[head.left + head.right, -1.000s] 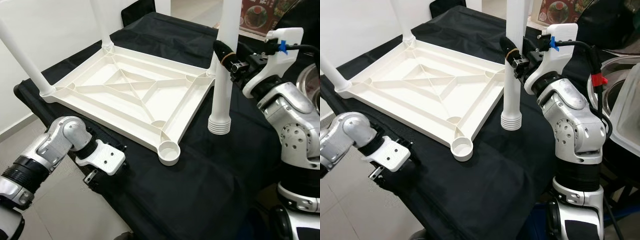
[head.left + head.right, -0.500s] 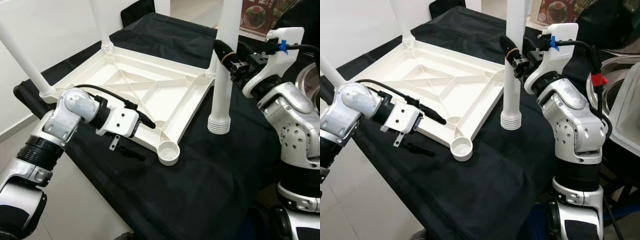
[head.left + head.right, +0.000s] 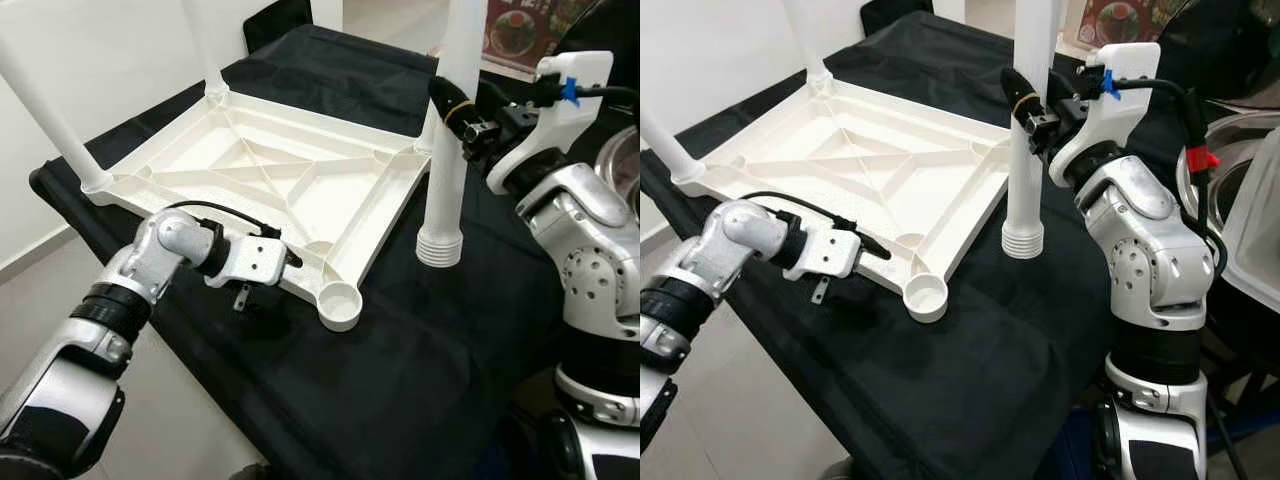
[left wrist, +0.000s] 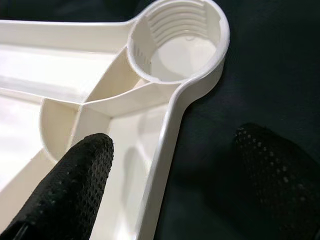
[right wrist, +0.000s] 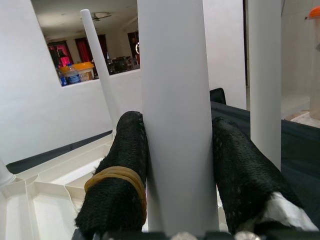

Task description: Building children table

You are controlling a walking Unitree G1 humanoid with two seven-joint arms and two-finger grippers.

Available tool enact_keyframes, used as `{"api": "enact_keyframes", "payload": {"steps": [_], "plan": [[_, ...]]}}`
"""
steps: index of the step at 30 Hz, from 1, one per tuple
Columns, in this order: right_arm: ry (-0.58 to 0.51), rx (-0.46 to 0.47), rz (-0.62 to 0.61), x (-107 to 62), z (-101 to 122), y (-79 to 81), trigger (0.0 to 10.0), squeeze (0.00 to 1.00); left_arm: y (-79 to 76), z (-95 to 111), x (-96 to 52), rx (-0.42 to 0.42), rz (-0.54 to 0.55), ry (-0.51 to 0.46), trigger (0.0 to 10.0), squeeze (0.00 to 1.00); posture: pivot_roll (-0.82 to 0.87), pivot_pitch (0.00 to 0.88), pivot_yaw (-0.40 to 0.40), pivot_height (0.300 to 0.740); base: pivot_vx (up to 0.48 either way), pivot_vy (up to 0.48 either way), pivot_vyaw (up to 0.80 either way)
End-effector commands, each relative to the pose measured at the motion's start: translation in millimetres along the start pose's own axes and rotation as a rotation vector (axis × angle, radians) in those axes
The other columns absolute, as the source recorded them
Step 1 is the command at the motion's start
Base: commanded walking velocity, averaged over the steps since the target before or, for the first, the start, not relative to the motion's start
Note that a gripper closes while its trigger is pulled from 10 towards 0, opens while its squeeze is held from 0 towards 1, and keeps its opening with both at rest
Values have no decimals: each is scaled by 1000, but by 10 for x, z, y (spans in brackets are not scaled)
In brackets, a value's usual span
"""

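Standing upright in the right gripper (image 5: pixel 175 165), the loose leg (image 3: pixel 444 160) is pinched between both black fingers, its threaded end hanging above the black cloth (image 3: pixel 400 370) just beside the tabletop's right edge. The upside-down tabletop (image 3: pixel 270 180) lies on that cloth with 3 legs already standing in its other corners. The 1 empty socket (image 3: pixel 339 303) sits at the near corner, and this is where the leg must go: it lies toward the robot and to the left of the leg's foot, near but apart from it. The leg's long axis is vertical, matching the socket's bore, so a short shift and a straight descent should do. The left gripper (image 4: pixel 170 185) spreads wide astride the tabletop's near rim just beside the socket, likely to steady it.
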State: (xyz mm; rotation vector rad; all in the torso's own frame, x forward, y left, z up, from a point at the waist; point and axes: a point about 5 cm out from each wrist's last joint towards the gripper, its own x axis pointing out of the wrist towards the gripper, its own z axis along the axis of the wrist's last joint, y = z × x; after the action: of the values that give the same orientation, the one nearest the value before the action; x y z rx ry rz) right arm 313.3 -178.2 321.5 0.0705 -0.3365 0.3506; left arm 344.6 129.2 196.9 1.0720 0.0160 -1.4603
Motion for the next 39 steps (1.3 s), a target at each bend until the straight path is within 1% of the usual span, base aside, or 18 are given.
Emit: {"api": "enact_keyframes", "payload": {"steps": [1,2,4,5,7,10,11,12,16,18,19,22,29,34,35,37,38,39], "plan": [[-16,2,17,-10,42,47,10000,0,-31,-20,35,16,-39,17,10000,0,-112,180,61,740,0,0,0],[-16,2,17,-10,42,47,10000,0,-31,-20,35,16,-39,17,10000,0,-112,180,61,740,0,0,0],[-14,3,14,-11,39,45,10000,0,-207,-102,29,-15,-203,55,10000,0,-111,182,64,740,0,0,0],[-13,3,13,-12,38,43,10000,0,-313,-157,-8,-39,-299,86,10000,0,-110,184,67,740,0,0,0],[-14,4,11,-13,39,41,10000,0,-451,-233,-97,-66,-425,140,10000,0,-107,183,66,740,0,0,0],[-14,4,11,-13,39,41,10000,0,-451,-233,-97,-66,-425,140,10000,0,-107,183,66,740,0,0,0],[-16,6,9,-13,42,41,10000,0,-492,-297,-198,-62,-465,195,10000,0,-100,182,66,740,0,0,0],[-17,7,9,-12,42,40,10000,0,-496,-312,-230,-63,-471,209,10000,0,-100,182,66,740,0,0,0],[-16,9,8,-12,38,41,10000,0,-484,-324,-291,-57,-475,230,10000,0,-96,181,66,740,0,0,0],[-15,14,9,-10,30,45,10000,0,-458,-330,-393,-42,-481,269,10000,0,-94,178,64,740,0,0,0],[-15,14,9,-10,30,45,10000,0,-458,-330,-393,-42,-481,269,10000,0,-94,178,64,740,0,0,0],[-13,19,11,-2,22,48,10000,0,-434,-314,-515,-17,-496,309,10000,0,-90,176,62,740,0,0,0],[-18,30,10,4,28,42,10000,0,-433,-303,-602,10,-491,345,10000,0,-86,169,55,740,0,0,0],[-27,58,14,10,38,44,10000,0,-327,-247,-735,0,-355,322,10000,0,-91,158,50,740,0,0,0],[-27,58,14,10,38,44,10000,0,-327,-247,-735,0,-355,322,10000,0,-91,158,50,740,0,0,0],[-37,84,20,10,58,43,10000,0,-277,-224,-824,-16,-269,312,10000,0,-93,154,51,740,0,0,0],[-50,108,34,6,83,51,10000,0,-223,-184,-877,-32,-184,276,10000,0,-93,151,51,740,0,0,0],[-50,108,34,6,83,51,10000,0,-223,-184,-877,-32,-184,276,10000,0,-93,151,51,740,0,0,0]]}}
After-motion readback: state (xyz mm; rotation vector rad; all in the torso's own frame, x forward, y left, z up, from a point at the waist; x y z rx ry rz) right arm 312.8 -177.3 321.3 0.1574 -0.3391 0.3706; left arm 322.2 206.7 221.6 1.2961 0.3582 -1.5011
